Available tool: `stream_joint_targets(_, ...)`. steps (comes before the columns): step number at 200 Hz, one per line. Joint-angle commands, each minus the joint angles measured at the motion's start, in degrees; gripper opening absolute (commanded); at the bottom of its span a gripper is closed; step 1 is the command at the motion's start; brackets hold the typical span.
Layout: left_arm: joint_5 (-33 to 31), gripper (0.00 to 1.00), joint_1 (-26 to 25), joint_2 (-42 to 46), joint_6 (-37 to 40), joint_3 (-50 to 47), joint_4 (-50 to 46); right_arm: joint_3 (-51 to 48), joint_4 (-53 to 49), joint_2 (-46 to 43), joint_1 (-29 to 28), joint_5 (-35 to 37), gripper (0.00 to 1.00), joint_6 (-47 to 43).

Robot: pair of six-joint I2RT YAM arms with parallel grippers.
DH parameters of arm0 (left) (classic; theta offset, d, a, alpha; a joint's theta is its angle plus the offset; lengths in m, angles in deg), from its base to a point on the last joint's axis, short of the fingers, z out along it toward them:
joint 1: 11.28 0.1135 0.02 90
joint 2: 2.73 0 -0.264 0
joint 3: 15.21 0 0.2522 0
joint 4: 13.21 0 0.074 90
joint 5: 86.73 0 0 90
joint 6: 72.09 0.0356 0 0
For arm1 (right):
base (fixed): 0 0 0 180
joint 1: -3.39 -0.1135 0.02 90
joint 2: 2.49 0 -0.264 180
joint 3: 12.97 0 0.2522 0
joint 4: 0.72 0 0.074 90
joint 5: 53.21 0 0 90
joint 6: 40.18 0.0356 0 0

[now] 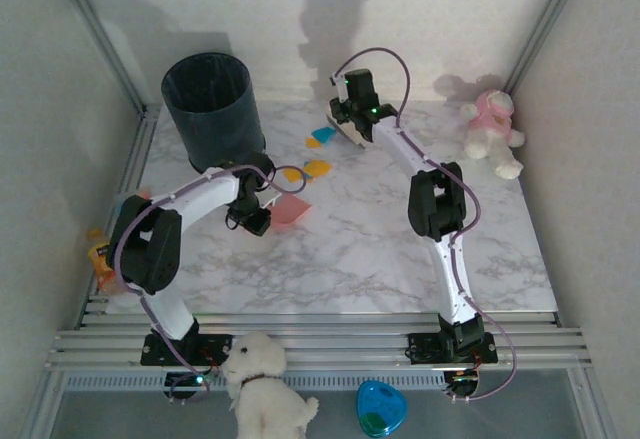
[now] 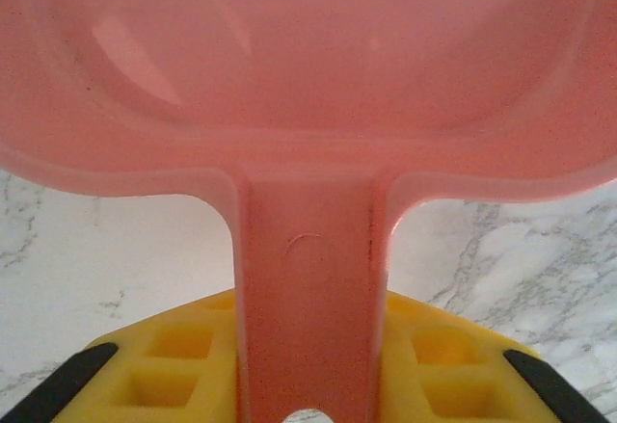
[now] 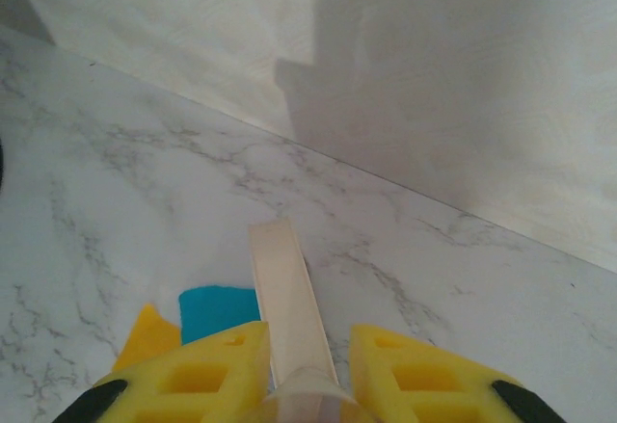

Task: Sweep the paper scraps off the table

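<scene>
Table point(image 1: 380, 249) w/ paper scraps point(image 1: 316, 168); dustpan point(image 2: 308, 76) rim cut off, R pincer's point(image 3: 308, 351) tool point(image 3: 282, 274) unclear

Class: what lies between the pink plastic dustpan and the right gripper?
Small orange-yellow and teal-blue paper scraps lie on the white marble table between the pink plastic dustpan and the right gripper; the top view shows this.

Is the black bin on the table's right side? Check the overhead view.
No, the black bin stands at the far left corner of the table.
</scene>
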Motion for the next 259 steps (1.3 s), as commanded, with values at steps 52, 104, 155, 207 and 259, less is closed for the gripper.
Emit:
stream_joint_targets(52, -1.0, 0.00, 1.2, -3.2, -0.3, 1.9, -2.6, 6.6, -8.1, 3.8, -3.5, -5.5, 0.00, -7.1)
stream_joint_targets(104, -1.8, 0.00, 1.7, -3.7, -0.1, 2.8, -2.3, -0.4, -8.2, -0.5, -5.8, -5.2, 0.00, -10.4)
stream_joint_targets(155, -2.1, 0.00, 1.6, -3.9, 1.3, 3.6, -2.5, -14.7, -3.0, -9.5, -7.4, -5.3, 0.00, -11.8)
stream_joint_targets(207, -1.5, 0.00, 0.8, -3.4, 4.2, 3.1, -2.5, -24.7, -0.2, -17.0, -8.8, -6.5, 0.00, -11.4)
stream_joint_targets(259, -1.3, 0.00, -0.1, -3.5, 5.4, 3.4, -3.0, -31.2, 1.2, -22.9, -10.4, -6.3, 0.00, -9.6)
